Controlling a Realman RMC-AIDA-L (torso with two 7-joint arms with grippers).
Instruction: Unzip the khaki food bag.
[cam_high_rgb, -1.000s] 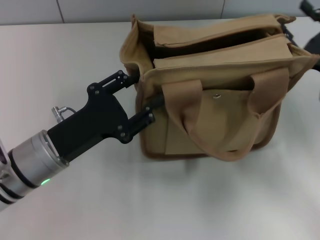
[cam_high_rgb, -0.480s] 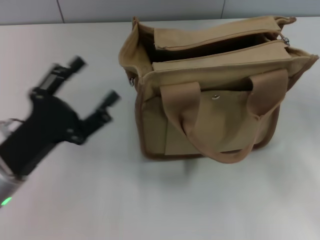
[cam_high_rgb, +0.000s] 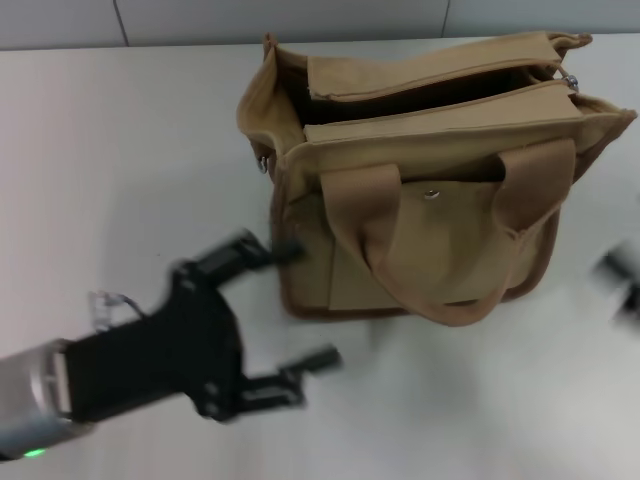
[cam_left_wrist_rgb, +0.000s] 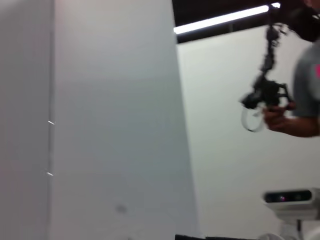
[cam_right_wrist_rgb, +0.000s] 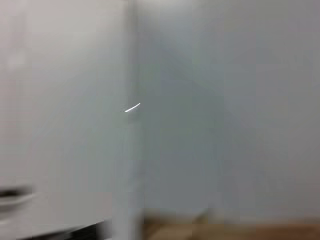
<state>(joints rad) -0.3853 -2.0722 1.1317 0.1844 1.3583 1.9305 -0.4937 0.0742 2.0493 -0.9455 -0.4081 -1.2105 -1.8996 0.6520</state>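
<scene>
The left gripper (cam_high_rgb: 305, 305) is hovering low over the pale table (cam_high_rgb: 130, 150), fingers spread apart and holding nothing, just short of the khaki food bag (cam_high_rgb: 420, 190). The bag is sitting upright farther back, its top gaping open. A dark blur at the right edge is showing too little to read the right gripper's state.

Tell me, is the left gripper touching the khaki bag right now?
No, in the head view the left gripper hangs open over the table, just off the khaki food bag.
</scene>
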